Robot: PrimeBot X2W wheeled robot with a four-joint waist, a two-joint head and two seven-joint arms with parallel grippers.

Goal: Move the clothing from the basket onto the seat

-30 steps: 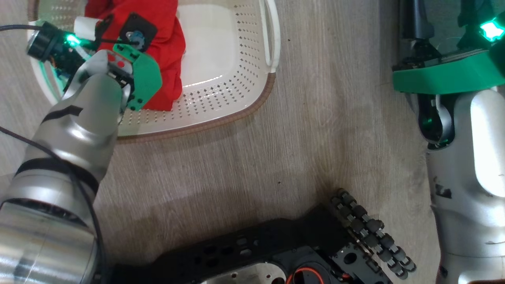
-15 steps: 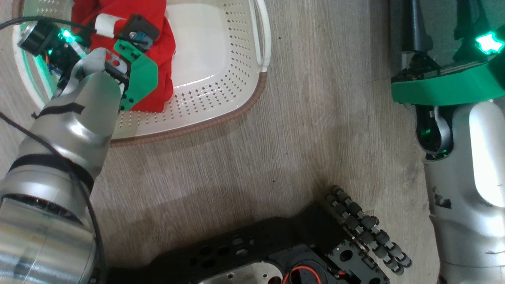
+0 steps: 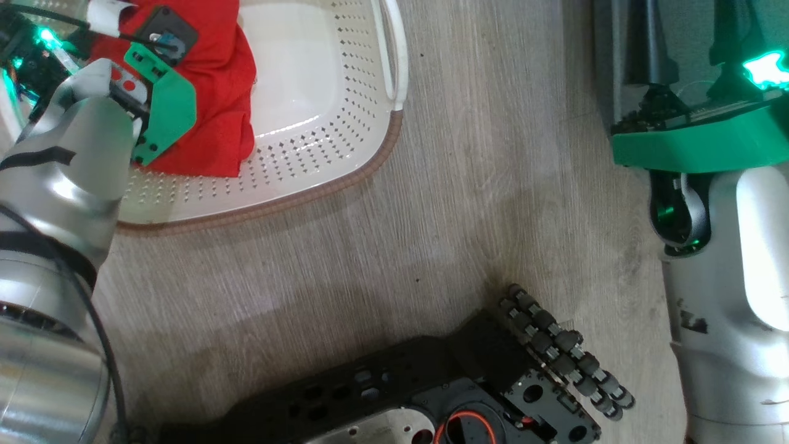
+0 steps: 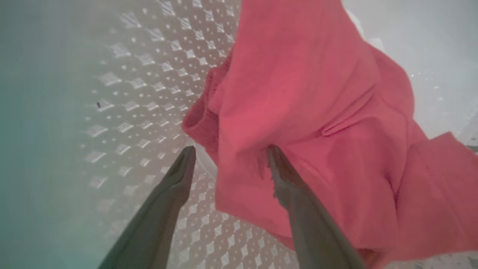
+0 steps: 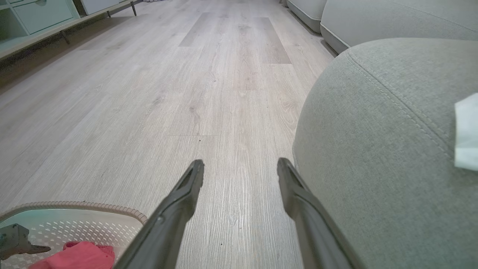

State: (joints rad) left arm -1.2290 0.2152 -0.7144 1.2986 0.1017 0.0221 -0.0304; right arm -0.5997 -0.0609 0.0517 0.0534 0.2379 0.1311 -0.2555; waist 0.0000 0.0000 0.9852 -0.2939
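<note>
Two grippers, both with fingers spread apart. At left, the left gripper [image 4: 230, 148] reaches into the cream basket [image 3: 320, 166], one finger over the perforated wall, the other touching the red clothing [image 3: 216, 92] bunched inside. The basket sits on a wooden floor [image 3: 431, 216]. At right, the right gripper [image 5: 241, 162] hangs empty above the floor, just beside the grey-green seat [image 5: 373, 149].

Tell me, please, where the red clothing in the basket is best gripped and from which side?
I would pinch the bunched fold at the edge of the red clothing, coming from above with the open left hand. It stands proud of the basket wall, so one finger can slip beside it, the other over the cloth.
</note>
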